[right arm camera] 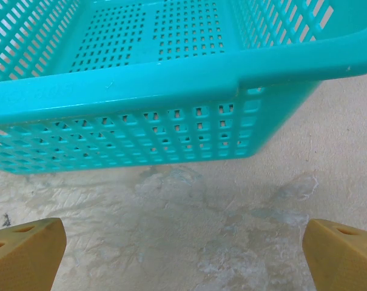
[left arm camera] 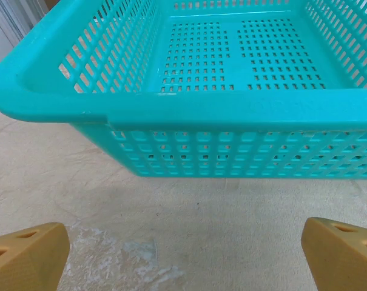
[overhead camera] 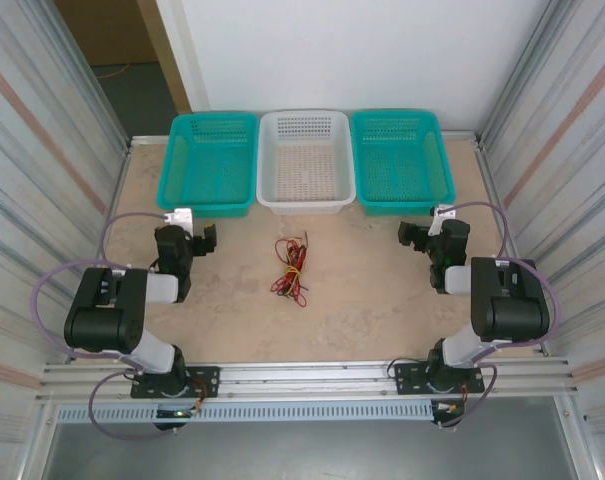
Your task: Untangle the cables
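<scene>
Lying tangled on table (overhead camera: 367, 295): red/blk/yellow cables (overhead camera: 290, 268), untouched.

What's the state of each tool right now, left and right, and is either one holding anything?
Left tool: open, holding nothing.
Right tool: open, holding nothing.

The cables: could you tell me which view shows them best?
Top external view: the cables lie whole on the table. The left wrist view faces the left teal basket, the right wrist view the right teal basket.
</scene>
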Tool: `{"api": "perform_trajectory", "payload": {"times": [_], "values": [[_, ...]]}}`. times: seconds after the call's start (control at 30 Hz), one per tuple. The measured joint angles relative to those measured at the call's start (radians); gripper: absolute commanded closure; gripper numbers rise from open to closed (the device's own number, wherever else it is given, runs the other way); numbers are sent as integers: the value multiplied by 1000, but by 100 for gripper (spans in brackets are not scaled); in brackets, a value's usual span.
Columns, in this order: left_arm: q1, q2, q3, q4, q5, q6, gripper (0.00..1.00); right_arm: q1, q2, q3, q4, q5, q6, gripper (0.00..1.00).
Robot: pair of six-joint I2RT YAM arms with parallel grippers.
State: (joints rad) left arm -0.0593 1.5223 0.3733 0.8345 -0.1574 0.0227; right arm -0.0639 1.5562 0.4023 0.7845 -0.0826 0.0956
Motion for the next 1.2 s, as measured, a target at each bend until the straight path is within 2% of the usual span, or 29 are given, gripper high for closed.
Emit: {"api": "perform_trajectory", "payload": {"times": [1.1,1.13,1.2], "values": [[0,0,0,0,0,0,1,1,-2,0,-3,14,0,1],[-1,-2,1,-4,-3,0,1,6,-10,2,-21,38,2,1],[-14,-23,10,-52,-29,7,1,13,-73,40,-174,116,26,1]]}}
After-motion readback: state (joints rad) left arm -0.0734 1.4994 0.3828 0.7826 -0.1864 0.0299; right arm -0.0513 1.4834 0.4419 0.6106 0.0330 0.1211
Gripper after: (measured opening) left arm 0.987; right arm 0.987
